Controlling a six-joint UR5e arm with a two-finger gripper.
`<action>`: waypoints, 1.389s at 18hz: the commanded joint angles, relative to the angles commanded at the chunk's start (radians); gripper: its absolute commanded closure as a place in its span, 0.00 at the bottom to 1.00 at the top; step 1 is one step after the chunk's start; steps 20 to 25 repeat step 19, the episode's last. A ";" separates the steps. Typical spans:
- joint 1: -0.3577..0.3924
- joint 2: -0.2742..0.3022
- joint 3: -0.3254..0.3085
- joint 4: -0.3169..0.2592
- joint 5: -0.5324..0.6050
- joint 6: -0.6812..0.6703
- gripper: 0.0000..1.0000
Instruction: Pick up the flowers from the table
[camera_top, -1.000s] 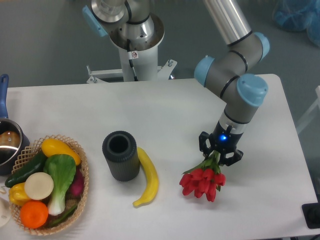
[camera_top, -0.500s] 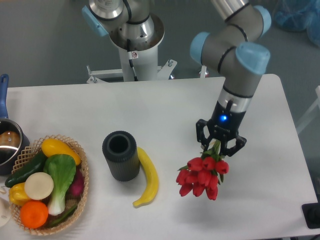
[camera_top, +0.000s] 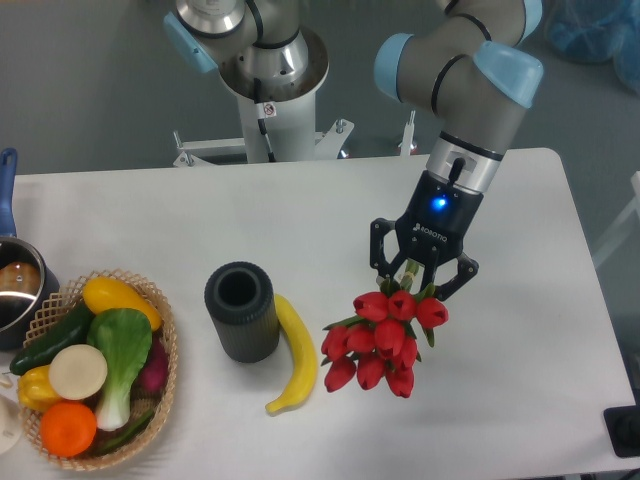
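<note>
1. My gripper (camera_top: 422, 280) sits right of centre in the frame, pointing down, its fingers pinched on the green stems of the flowers (camera_top: 383, 340).
2. The flowers hang blooms-down below my gripper, a cluster of red tulips with a few green leaves poking out at the sides. They appear to be off the counter (camera_top: 330, 215), though the view from above does not make the gap plain.
3. A blue light glows on my wrist just above the gripper.
4. Left of the flowers, near them, a banana (camera_top: 293, 353) lies on the counter, curving from the upper left down to the lower left.
5. A dark ribbed cylinder (camera_top: 241, 310) stands upright touching or just beside the banana's upper end, its open top facing the camera.
6. At the lower left of the frame a wicker basket (camera_top: 160, 340) holds assorted vegetables and fruit.
7. A pot (camera_top: 14, 290) with a blue handle sits at the left edge, partly cut off.
</note>
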 joint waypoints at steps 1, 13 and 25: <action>0.002 0.000 0.000 0.000 0.000 0.000 0.55; 0.008 0.005 0.003 0.000 -0.012 -0.002 0.55; 0.006 0.005 0.011 0.000 -0.012 -0.015 0.55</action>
